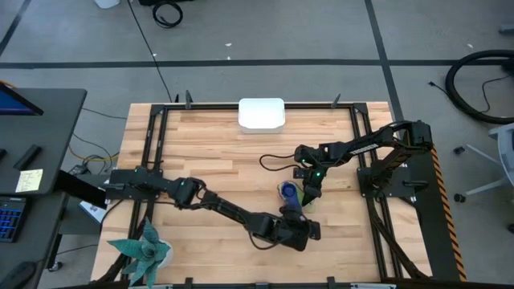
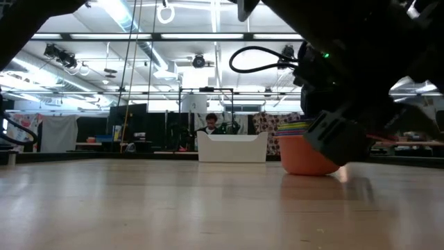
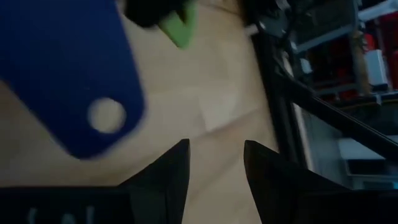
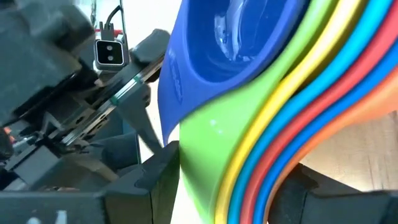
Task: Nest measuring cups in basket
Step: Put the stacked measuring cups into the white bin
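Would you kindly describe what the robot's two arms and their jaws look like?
Both arms are dark and jointed. The right arm trails a looping black cable and shows a small green light. The left arm ends in dark, wedge-shaped fingers.

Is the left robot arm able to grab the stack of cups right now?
Probably yes. The left gripper sits right next to the stack of cups, its jaws are open and empty, and the dark blue handle shows just ahead of them. The right gripper is crowding the stack, though.
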Motion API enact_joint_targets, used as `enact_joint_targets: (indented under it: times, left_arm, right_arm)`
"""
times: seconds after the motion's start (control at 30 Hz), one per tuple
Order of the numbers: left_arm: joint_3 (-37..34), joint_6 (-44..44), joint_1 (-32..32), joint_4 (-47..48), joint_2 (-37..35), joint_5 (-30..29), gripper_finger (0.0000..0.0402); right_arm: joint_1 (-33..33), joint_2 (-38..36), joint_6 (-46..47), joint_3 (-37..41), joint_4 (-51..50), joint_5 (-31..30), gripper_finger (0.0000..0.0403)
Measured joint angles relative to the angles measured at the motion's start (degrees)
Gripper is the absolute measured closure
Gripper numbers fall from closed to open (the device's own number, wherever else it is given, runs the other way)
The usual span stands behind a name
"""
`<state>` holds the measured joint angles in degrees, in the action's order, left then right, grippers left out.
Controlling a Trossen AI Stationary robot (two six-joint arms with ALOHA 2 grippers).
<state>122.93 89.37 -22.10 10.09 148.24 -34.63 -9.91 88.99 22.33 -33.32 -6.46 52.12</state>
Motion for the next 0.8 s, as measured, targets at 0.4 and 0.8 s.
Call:
enact_joint_targets:
  times: [0.4, 0.8]
  left_arm:
    - [0.02, 3.3, -4.49, -2.64, -0.15, 0.14, 0.0246]
    - [0.02, 20.06, -7.3, 13.13, -0.28, -13.04, 0.0246]
  right_arm:
    - [0.0, 0.0, 0.0, 0.0, 0.19, 0.0, 0.0208]
    - [0.0, -0.02, 0.0, -0.04, 0.42, 0.02, 0.0208]
